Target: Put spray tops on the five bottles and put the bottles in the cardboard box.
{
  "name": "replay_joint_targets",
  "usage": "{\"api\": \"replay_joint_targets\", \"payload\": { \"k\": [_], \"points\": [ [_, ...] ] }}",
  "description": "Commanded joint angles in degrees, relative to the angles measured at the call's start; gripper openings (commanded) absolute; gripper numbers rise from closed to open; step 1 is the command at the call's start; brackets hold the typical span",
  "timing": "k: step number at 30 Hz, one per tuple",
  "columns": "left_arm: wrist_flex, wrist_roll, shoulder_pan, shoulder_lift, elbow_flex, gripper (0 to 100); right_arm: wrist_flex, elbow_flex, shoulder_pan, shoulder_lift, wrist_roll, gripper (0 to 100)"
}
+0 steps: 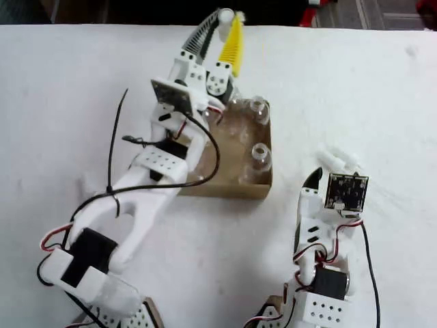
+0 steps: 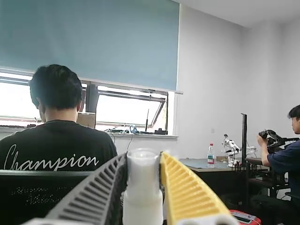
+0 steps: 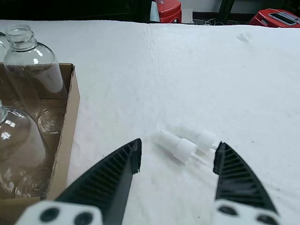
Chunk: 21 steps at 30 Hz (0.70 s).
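My left gripper point(image 1: 224, 16), with one grey and one yellow finger, is raised past the far side of the cardboard box point(image 1: 254, 189) and shut on a white spray top point(image 2: 142, 185). It faces out into the room. Clear bottles without tops stand in the box point(image 3: 65, 140), one at the far corner point(image 1: 259, 108) and one nearer point(image 1: 261, 158); the same bottles point(image 3: 32, 61) point(image 3: 14, 140) appear in the right wrist view. My right gripper point(image 3: 178, 145) is open just above the table, its black fingers on either side of two white spray tops point(image 3: 180, 146) point(image 3: 202, 138) lying right of the box point(image 1: 338, 160).
A white cloth point(image 1: 382, 102) covers the table, with free room right of and behind the spray tops. The left arm and its cables point(image 1: 116, 157) lie over the box's left side. Red objects point(image 3: 168, 9) sit beyond the table's far edge.
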Motion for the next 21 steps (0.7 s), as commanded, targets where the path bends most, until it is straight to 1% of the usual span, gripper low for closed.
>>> {"api": "replay_joint_targets", "payload": {
  "k": [1, 5, 10, 21],
  "points": [
    [-3.1, 0.7, -0.4, -0.4, -0.5, 2, -0.7, 0.5, -0.4, 0.0, 0.6, 23.0],
    [-3.1, 0.8, -0.2, -0.7, -0.4, 2, -0.7, 0.5, -0.4, 0.0, 0.6, 23.0],
    [-3.3, 0.7, 1.8, -0.5, 1.8, 2, -0.7, 0.5, -0.4, 0.0, 0.6, 23.0],
    [-3.3, 0.7, 2.0, -0.7, 0.9, 2, -0.7, 0.5, -0.4, 0.0, 0.6, 23.0]
  ]
}}
